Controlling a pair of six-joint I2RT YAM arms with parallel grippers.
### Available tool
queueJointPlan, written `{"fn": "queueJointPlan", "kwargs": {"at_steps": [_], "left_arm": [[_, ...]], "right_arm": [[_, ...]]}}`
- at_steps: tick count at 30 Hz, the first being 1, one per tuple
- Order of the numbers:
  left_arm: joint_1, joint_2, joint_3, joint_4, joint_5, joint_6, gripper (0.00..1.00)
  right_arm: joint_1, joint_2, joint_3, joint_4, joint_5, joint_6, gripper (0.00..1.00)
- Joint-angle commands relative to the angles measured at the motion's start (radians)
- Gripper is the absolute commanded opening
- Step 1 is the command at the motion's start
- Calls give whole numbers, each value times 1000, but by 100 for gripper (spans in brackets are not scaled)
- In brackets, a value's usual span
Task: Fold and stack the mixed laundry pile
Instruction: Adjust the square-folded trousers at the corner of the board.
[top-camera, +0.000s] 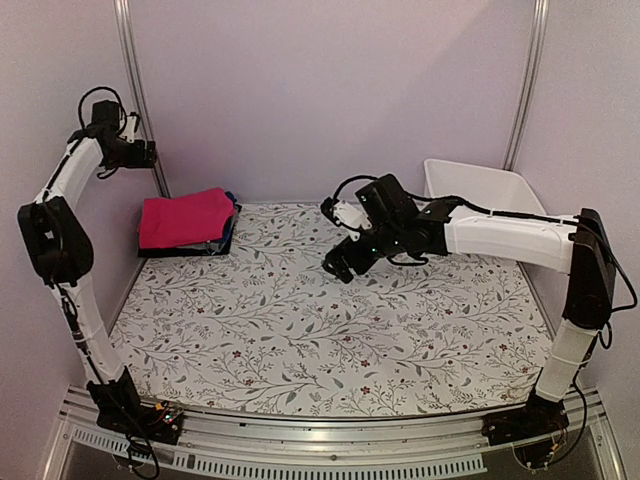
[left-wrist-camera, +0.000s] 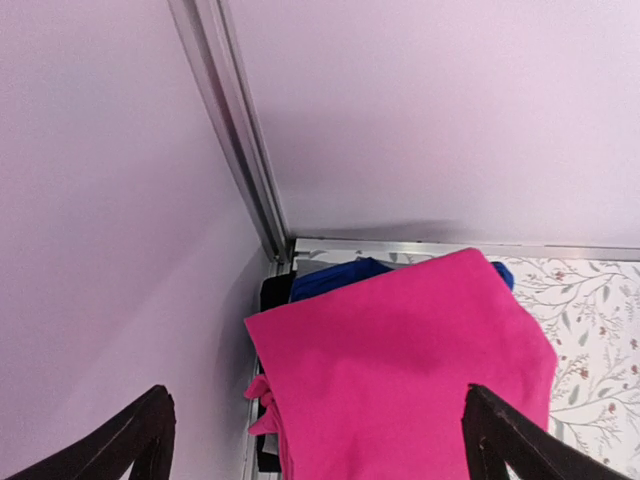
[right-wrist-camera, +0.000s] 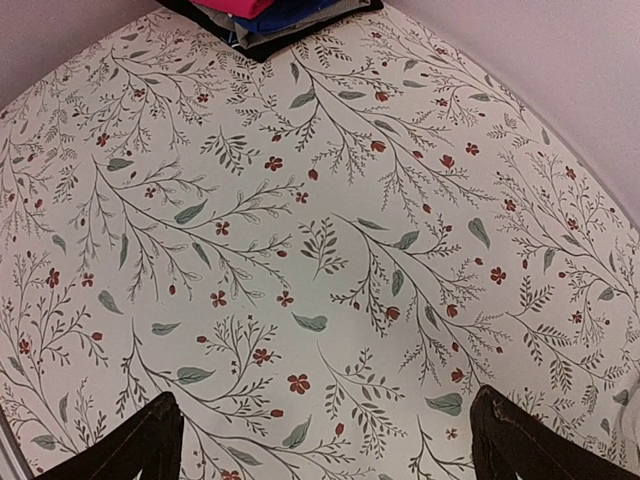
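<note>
Laundry (top-camera: 185, 225) sits stacked in the counter's (top-camera: 330, 330) far left corner, pink garment (left-wrist-camera: 400, 370) on top, probably to leave folding room. My left claw (top-camera: 147, 153) hangs apart above it; my right claw (top-camera: 338, 268), also apart, holds nothing.

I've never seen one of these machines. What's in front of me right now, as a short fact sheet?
Laundry stack: folded, far left corner of the table
Top layer: pink garment
Under it: blue garment, then darker cloth
Left hand: open, empty, raised near the stack
Right hand: open, empty, over the floral table cover
Bin: white, far right corner
</note>
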Motion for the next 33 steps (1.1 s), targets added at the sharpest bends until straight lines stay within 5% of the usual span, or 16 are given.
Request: {"fn": "queueJointPlan", "kwargs": {"at_steps": [1, 5, 18, 33], "left_arm": [[-14, -47, -97, 85, 155, -173, 100], [-16, 9, -68, 82, 242, -249, 100], [1, 358, 108, -158, -44, -347, 98], [54, 267, 99, -139, -116, -464, 100]], "right_arm": [[-47, -30, -26, 47, -26, 31, 99], [-66, -33, -45, 63, -61, 46, 99], [-87, -28, -62, 62, -95, 59, 99], [-111, 0, -49, 60, -133, 62, 99]]}}
